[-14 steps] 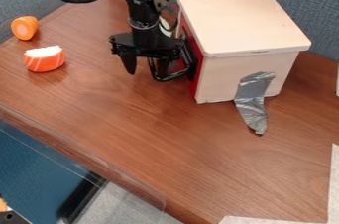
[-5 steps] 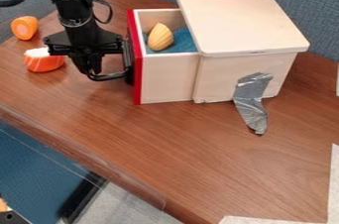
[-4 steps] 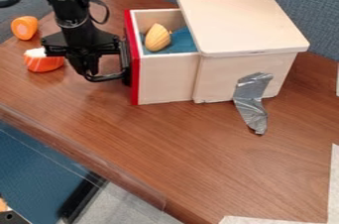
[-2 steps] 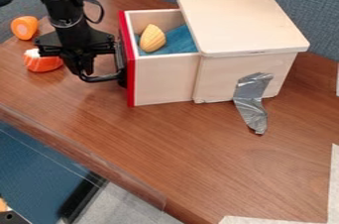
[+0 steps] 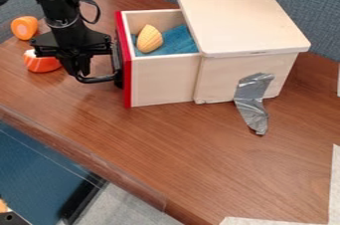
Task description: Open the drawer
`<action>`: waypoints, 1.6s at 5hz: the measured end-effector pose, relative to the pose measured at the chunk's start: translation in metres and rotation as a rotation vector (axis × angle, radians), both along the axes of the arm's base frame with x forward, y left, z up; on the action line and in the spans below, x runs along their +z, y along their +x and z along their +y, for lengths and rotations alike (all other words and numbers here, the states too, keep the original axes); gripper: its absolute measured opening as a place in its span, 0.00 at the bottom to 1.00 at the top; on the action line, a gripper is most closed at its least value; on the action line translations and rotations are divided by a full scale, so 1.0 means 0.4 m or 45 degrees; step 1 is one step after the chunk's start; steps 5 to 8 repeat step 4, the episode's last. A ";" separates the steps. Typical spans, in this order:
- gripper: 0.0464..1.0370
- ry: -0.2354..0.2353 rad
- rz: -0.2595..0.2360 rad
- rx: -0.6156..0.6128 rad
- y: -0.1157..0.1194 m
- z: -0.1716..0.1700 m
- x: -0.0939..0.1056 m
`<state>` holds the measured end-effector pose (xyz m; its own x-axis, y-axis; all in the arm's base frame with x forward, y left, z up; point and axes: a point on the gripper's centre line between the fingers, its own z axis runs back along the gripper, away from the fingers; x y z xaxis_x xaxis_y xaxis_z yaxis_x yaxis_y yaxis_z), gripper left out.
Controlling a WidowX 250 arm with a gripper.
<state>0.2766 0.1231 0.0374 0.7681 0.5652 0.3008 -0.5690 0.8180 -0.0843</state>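
My gripper (image 5: 77,69) hangs left of the red-fronted drawer (image 5: 162,79), shut on the black handle (image 5: 100,78), which sticks out from the drawer's front. The drawer stands well out of the left side of the pale wooden box (image 5: 245,25). Inside it a yellow shell-shaped piece (image 5: 149,39) rests on blue cloth (image 5: 174,40).
Behind and left of the gripper lie an orange-and-white toy piece (image 5: 41,62) and an orange round piece (image 5: 25,27). Silver tape (image 5: 252,99) runs from the box to the table (image 5: 199,154). Blue-grey partitions (image 5: 305,0) stand behind.
From a closed position in the oldest frame, the drawer has slid out leftward, exposing the shell piece and cloth. My gripper has moved left with the handle and closed on it.
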 end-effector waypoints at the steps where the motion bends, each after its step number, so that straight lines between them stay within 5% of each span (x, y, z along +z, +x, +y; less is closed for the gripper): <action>1: 0.39 0.008 0.029 -0.111 -0.008 -0.011 0.012; 3: 0.94 0.024 -0.042 -0.409 0.013 -0.047 0.171; 4: 0.96 0.051 -0.075 -0.587 -0.015 -0.054 0.270; 8: 0.96 0.051 -0.075 -0.587 -0.015 -0.054 0.270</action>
